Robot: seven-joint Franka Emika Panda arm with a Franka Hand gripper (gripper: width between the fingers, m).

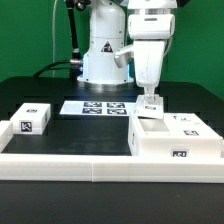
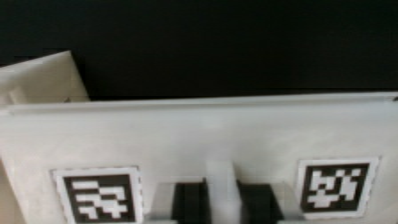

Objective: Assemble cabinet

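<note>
The white cabinet body (image 1: 172, 140) stands at the exterior view's right, with a tag on its front face. My gripper (image 1: 150, 96) hangs straight down over its far-left part and is shut on a small white cabinet panel (image 1: 152, 104) that bears a tag. The panel is held roughly flat just above or on the body's top; I cannot tell if they touch. In the wrist view the gripper (image 2: 217, 205) has its dark fingers (image 2: 183, 207) pressed on either side of a white strip of the panel (image 2: 214, 140), which carries two tags. A second small white panel (image 1: 30, 118) lies at the left.
The marker board (image 1: 95, 107) lies flat in front of the robot base (image 1: 103, 60). A low white border rail (image 1: 90, 166) runs along the front. Another white piece (image 2: 45, 82) shows beyond the held panel in the wrist view.
</note>
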